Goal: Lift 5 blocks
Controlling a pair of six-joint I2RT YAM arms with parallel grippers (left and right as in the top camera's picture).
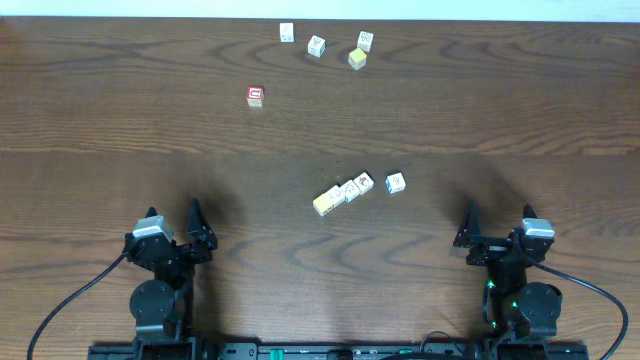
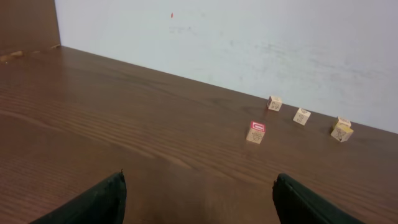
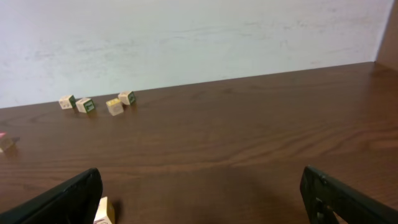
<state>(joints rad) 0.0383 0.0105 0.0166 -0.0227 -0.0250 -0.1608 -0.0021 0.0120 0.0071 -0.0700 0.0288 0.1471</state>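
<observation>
**Left gripper (image 1: 173, 210) and right gripper (image 1: 498, 212) spread wide, gripping nothing**

The table (image 1: 100, 130) is the largest thing in view. It is a dark brown slab with long, streaky wood grain and a faint seam running across its middle. Behind its far edge, both wrist views show a pale, matte wall (image 2: 249, 37) with light scuffs.

The two black arms sit at the near edge, well apart, each trailing a dark cable. Each gripper's jaws are parted as far as they show, and only bare wood lies between them. In the left wrist view the fingers (image 2: 106, 199) are smooth black wedges that taper to blunt tips.

The blocks of the task lie near the table's middle, between the two arms and ahead of them. A short slanted row of blocks (image 1: 345, 192) lies there with the cubes touching edge to edge. The one at its near-left end has a yellow face, and the others are cream with small printed marks. The row looks like four cubes, though they blur together at this size. A lone block (image 1: 396, 182), cream with a bluish mark, sits just to the right of the row and apart from it.

Far cubes (image 1: 316, 46), four in number, are scattered loosely along the back edge. Three are cream and one is yellow-topped. A red-faced cube (image 1: 255, 96) stands alone to their left and nearer, its sides pale wood.

All the cubes are tiny, sharp-cornered and flat on the table.
</observation>
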